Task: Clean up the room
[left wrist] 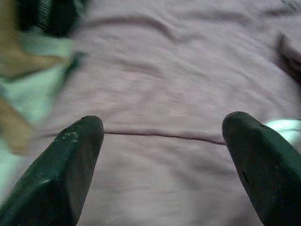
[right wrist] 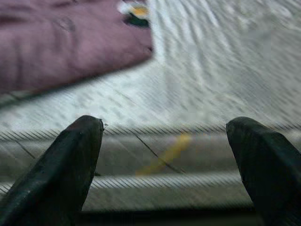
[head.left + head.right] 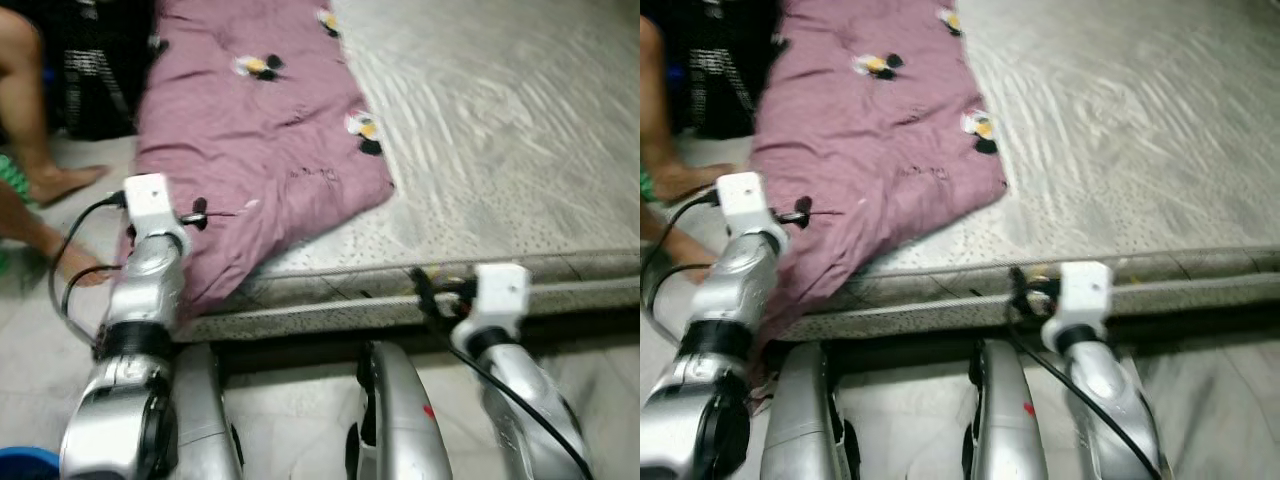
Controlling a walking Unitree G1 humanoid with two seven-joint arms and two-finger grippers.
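The mauve blanket (image 3: 250, 150) lies across the bed's (image 3: 500, 130) left side, its corner draping over the edge, where the left gripper (image 1: 162, 141) hovers released; the right gripper (image 2: 164, 141), also released, faces the mattress edge.

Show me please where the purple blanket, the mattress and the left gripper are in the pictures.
purple blanket (image 3: 250, 150), left eye view, on its wrinkled middle.
mattress (image 3: 520, 130), left eye view, on its bare grey top.
left gripper (image 1: 162, 141), left wrist view, midway between its two open black fingertips, over the blanket.
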